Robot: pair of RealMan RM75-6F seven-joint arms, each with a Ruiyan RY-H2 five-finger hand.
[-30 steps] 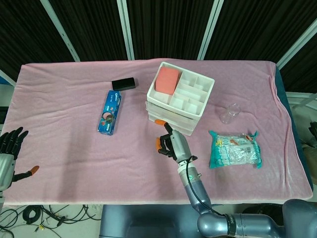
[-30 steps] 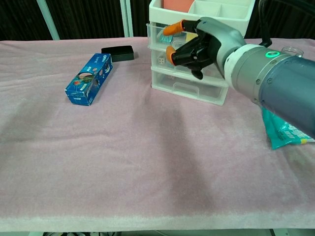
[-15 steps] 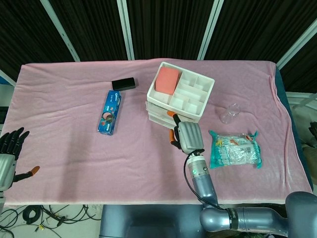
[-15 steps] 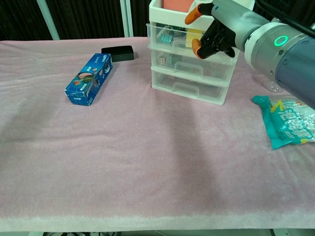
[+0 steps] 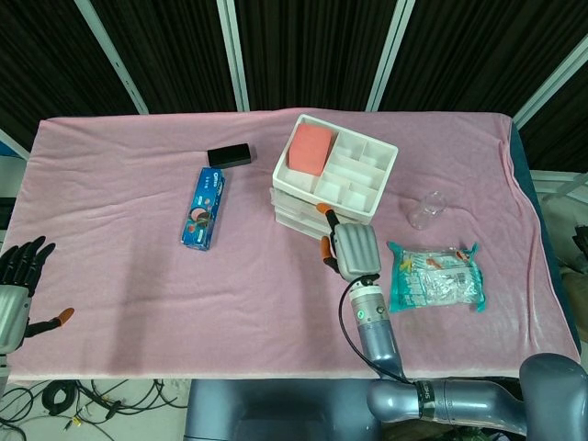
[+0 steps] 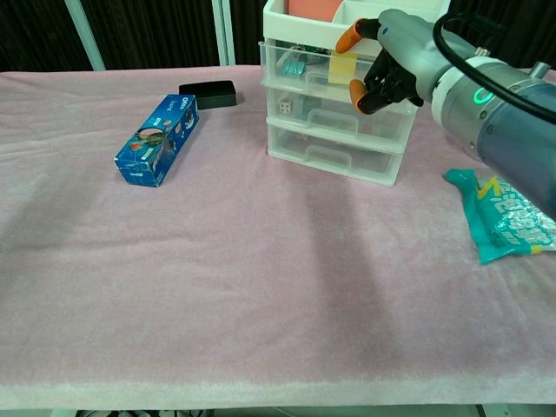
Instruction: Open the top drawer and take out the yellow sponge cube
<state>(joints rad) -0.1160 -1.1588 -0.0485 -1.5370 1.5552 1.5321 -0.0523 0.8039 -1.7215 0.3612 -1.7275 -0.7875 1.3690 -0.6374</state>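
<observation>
A white three-drawer unit (image 5: 323,188) (image 6: 334,113) stands mid-table with its top drawer slightly open. Through the clear front of the top drawer (image 6: 304,62) I see the yellow sponge cube (image 6: 340,66). My right hand (image 6: 388,62) (image 5: 348,249) hangs at the right part of that drawer's front. Its orange-tipped fingers (image 6: 349,36) are partly bent and apart, and I see nothing in them. Whether they touch the drawer I cannot tell. My left hand (image 5: 17,287) hovers off the table's left edge with its fingers spread and nothing in it.
A pink sponge (image 5: 310,147) lies in the unit's top tray. A blue box (image 5: 204,208) (image 6: 158,128) and a black box (image 5: 229,156) (image 6: 208,93) lie left of the unit. To the unit's right are a clear glass (image 5: 427,210) and a teal packet (image 5: 435,277) (image 6: 508,217).
My right hand has swung from the unit's left front rightward and closer to the top drawer's right part. The left hand has stayed put.
</observation>
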